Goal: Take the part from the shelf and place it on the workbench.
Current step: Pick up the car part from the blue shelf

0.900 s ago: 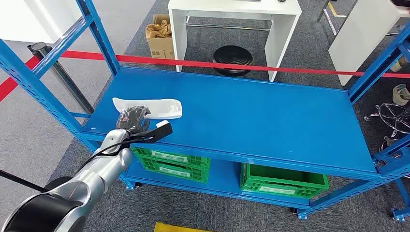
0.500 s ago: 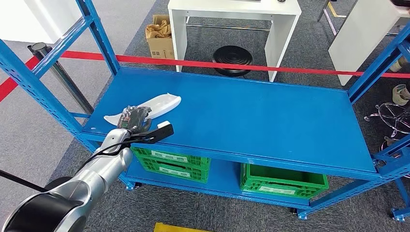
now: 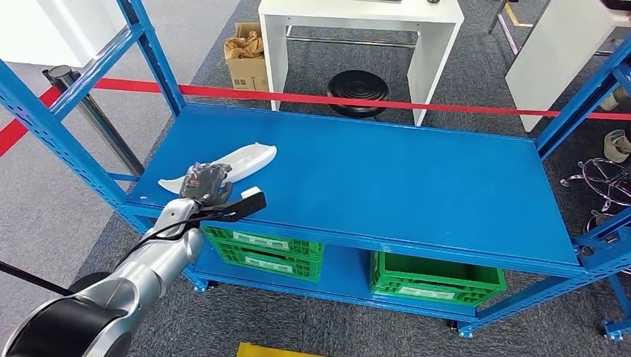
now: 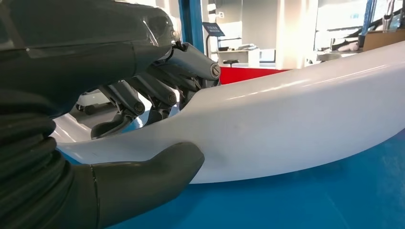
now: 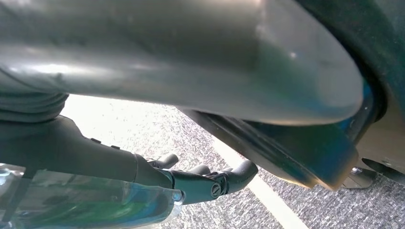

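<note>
Bright, even overhead light; blurred, glare-washed right wrist view.

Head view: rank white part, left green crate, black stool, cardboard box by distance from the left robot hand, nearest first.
1. White part: on the shelf, gripped by the left robot hand.
2. Left green crate: lower shelf, just below.
3. Cardboard box: floor, behind the shelf.
4. Black stool: farther right; close to the box, ranking tentative.

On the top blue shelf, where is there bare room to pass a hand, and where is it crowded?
Bare: the blue shelf from the white part to its right posts. Crowded: the front left corner, where the left hand grips the part.
</note>
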`<state>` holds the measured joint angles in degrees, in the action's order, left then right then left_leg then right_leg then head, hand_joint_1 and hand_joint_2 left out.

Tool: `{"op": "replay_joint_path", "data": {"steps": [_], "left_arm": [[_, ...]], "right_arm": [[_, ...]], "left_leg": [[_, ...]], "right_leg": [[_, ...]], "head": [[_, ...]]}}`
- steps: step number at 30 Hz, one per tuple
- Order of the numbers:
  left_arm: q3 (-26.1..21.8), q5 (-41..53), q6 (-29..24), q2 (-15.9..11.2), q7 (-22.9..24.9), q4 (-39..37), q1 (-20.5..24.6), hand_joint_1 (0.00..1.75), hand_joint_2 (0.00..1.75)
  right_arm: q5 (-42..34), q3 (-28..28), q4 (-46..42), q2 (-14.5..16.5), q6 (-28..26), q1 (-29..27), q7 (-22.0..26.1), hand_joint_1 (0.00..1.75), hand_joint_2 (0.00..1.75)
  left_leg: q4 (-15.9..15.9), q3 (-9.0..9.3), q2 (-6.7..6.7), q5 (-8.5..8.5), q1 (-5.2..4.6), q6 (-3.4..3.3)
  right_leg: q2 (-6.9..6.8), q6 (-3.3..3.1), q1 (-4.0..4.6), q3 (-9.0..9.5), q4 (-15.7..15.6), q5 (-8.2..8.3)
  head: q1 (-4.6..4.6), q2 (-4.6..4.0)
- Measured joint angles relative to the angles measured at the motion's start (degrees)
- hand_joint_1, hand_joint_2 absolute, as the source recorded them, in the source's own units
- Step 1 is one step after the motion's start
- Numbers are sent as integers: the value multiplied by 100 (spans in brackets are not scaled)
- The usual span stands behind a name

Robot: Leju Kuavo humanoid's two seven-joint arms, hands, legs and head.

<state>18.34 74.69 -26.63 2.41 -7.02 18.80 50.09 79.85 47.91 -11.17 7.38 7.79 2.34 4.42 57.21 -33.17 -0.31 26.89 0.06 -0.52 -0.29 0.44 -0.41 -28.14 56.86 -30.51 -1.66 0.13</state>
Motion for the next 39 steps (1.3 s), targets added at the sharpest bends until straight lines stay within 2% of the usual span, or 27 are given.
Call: {"op": "replay_joint_path", "data": {"steps": [10,12,15,17,18,21,23,28,31,35,39], "left_arm": [[-20,-164,-351,-35,-209,1,-44,175,175],[-102,-530,-549,-28,-616,38,-80,175,175],[-463,-1890,-577,45,-1995,317,-225,175,175],[-752,-3042,-245,129,-2830,782,-432,175,175],[-839,-3577,-46,164,-3056,1105,-581,175,175],[-892,-5199,669,210,-3255,2453,-1185,175,175],[-856,-5952,1000,204,-3276,3402,-1586,175,175],[-602,-6707,1399,115,-3301,5240,-2324,175,175],[-310,-7215,2080,47,-3306,6105,-2660,175,175],[20,-7586,2715,0,-3307,6845,-2951,175,175],[308,-7944,3769,-34,-3309,7513,-3247,175,175]], "right_arm": [[19,0,1,2,-28,2,2,0,0],[11,0,1,4,-49,2,13,0,0],[-32,4,1,10,-95,2,50,0,0],[-62,10,1,17,-128,5,79,0,0],[-75,12,1,20,-142,5,96,0,0],[-108,15,1,25,-162,3,154,0,0],[-116,16,1,23,-161,6,184,0,0],[-115,19,1,21,-148,29,225,0,0],[-125,31,1,16,-137,37,245,0,0],[-134,49,1,14,-137,45,261,0,0],[-163,73,1,10,-154,45,276,0,0]], "left_leg": [[0,0,0,0,0,0],[0,0,0,0,0,0],[1,-1,0,0,0,0],[1,-1,4,1,-1,0],[0,-1,6,2,-2,0],[0,-2,12,5,-4,1],[0,-3,11,7,-4,4],[-1,-3,5,8,-3,5],[-1,-3,3,8,-3,5],[-1,-3,3,8,-3,4],[0,-2,2,9,-3,4]], "right_leg": [[0,0,0,-1,0,0],[0,0,0,-3,0,0],[0,0,-1,-4,0,0],[2,0,-1,-3,0,0],[4,0,-1,-3,0,0],[9,0,-1,-8,-1,0],[8,1,-1,-9,-1,-2],[3,4,0,-7,-2,-7],[0,4,-1,-7,-2,-7],[2,4,-2,-6,-3,-7],[0,5,-3,-9,-4,-7]], "head": [[0,0],[1,0],[0,0],[1,0],[1,0],[0,0],[0,0],[0,0],[1,0],[0,0],[0,0]]}}
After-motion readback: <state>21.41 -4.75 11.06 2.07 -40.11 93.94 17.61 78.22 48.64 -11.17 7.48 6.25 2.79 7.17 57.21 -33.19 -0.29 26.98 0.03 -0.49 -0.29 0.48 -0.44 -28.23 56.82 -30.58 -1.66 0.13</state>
